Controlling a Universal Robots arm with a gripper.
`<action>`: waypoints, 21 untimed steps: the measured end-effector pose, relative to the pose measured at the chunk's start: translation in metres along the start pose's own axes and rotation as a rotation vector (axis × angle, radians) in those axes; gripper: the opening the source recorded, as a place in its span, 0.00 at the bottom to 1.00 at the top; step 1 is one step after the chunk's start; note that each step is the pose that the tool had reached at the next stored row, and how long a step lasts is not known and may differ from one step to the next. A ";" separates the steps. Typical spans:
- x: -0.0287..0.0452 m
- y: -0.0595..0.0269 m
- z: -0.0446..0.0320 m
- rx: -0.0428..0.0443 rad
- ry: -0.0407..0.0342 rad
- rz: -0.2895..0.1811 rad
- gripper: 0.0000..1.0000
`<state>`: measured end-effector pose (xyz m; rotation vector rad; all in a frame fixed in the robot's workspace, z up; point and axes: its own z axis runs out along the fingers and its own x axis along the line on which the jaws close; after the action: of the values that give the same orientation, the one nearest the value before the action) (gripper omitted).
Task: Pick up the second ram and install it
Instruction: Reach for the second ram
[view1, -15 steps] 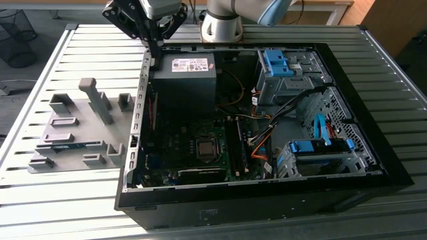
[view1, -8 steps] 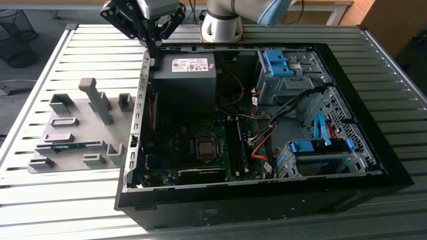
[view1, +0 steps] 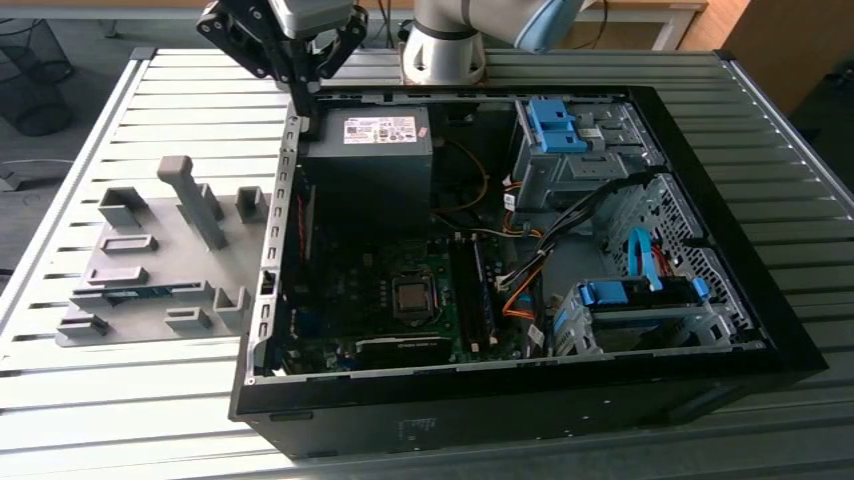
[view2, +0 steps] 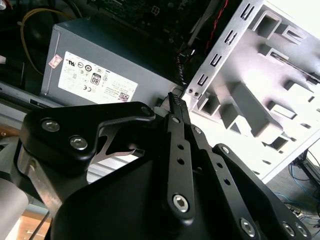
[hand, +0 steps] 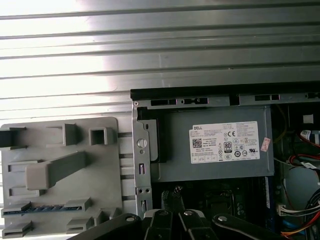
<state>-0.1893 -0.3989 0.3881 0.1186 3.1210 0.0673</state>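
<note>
Green second ram (view1: 134, 292) sits in grey holder (view1: 160, 215); our end effector (view1: 303, 92), narrow and empty, could, we judge, clip the case wall (view1: 283, 200).

Heads up, the end effector (hand: 171, 196) is hanging over the open case (hand: 141, 167) right by the power supply (hand: 215, 170), tips pinched together, while the second ram (hand: 36, 209) is sitting slotted in the grey holder plate (hand: 107, 170) on the slatted surface (hand: 160, 60).

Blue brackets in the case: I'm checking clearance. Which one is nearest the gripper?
The blue bracket beside the power supply, at the end where the gripper hangs; the other blue bracket sits at the opposite end.
</note>
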 end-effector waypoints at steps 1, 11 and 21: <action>0.0002 0.0000 0.0000 0.0001 0.0001 0.000 0.11; 0.0022 -0.0002 -0.0001 0.0000 0.0000 0.000 0.11; 0.0054 -0.0004 -0.0001 0.0000 0.0000 0.000 0.11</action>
<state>-0.1947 -0.3989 0.3881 0.1186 3.1211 0.0673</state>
